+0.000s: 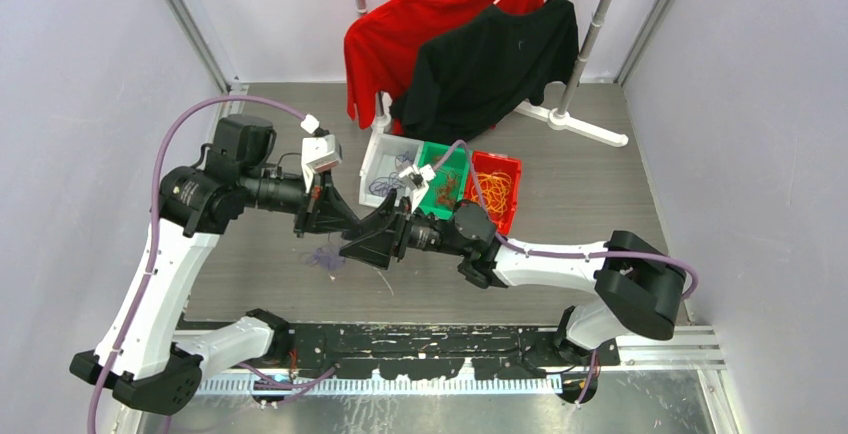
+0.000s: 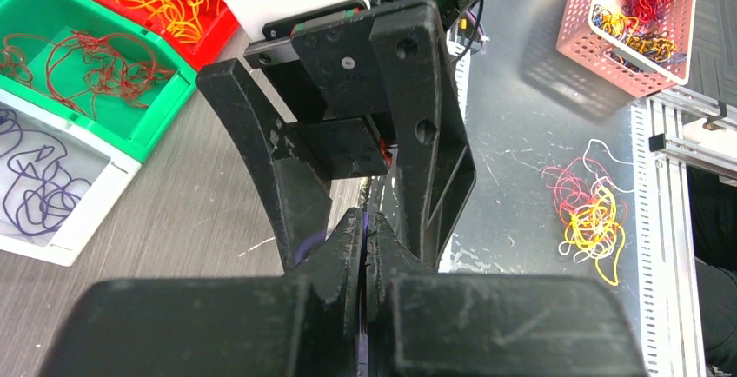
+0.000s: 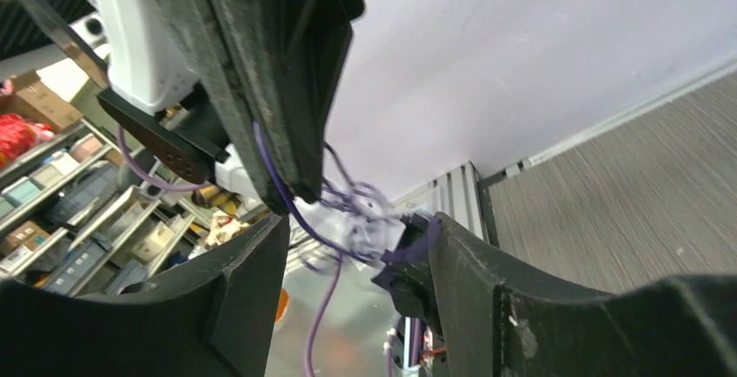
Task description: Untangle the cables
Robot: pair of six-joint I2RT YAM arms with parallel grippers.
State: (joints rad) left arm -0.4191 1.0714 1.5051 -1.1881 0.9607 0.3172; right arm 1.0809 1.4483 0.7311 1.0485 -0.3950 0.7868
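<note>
They are mid-way through teasing the purple cables (image 1: 326,256) apart, I'd say: the left gripper (image 2: 363,242) is clenched on a few purple strands, the rest of the bunch hanging in the air just beneath. The right gripper (image 3: 356,229) is released, its jaws spread either side of those strands. Both arms reach inward, wrists level, grippers nose to nose near the white bin (image 1: 372,154). Next, I reckon, the right must close on a single strand and draw it away gently.
</note>
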